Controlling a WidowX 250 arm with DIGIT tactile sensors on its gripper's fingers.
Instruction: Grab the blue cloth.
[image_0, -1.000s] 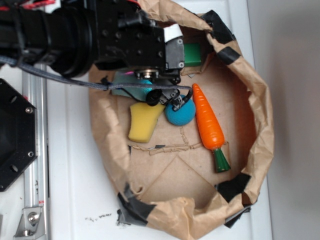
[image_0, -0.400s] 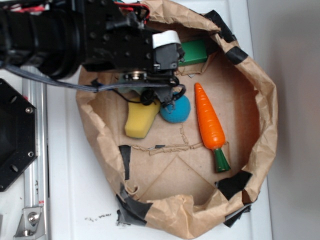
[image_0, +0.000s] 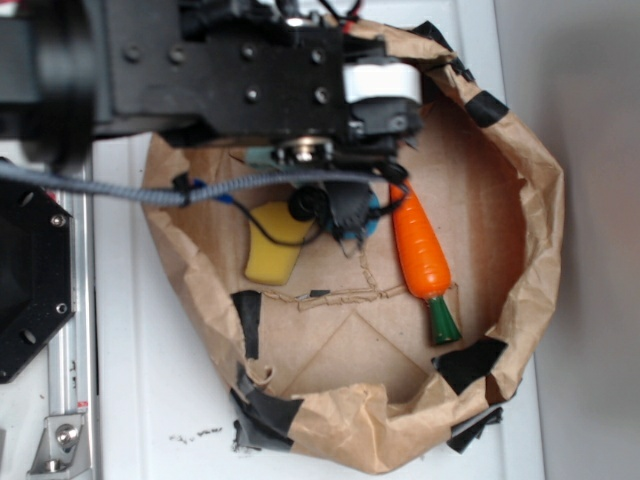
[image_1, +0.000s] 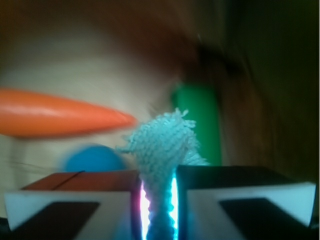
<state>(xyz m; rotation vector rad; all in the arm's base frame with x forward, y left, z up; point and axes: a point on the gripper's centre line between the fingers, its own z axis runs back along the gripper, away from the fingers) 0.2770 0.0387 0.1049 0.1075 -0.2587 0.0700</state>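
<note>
Paper bag (image_0: 520, 250) floor behind; gripper (image_1: 159, 200) pinches blue cloth (image_1: 162, 145), bunched lengthwise, tuft forward.

Arm shifted toward 3 o'clock and loomed larger, covering the green block and most of the blue ball (image_0: 372, 222), blue cloth (image_1: 162, 150) pinched between gripper (image_1: 159, 200) fingers, paper bag (image_0: 535, 240) rim reshaped, sponge (image_0: 272, 245) slid slightly toward 9 o'clock.

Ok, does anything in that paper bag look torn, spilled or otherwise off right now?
Nothing is spilled. The paper bag is crumpled, with its rim patched in black tape, so it looks worn. The blue cloth has frayed edges and is bunched, pinched in the claw. The carrot and yellow sponge lie intact.
</note>
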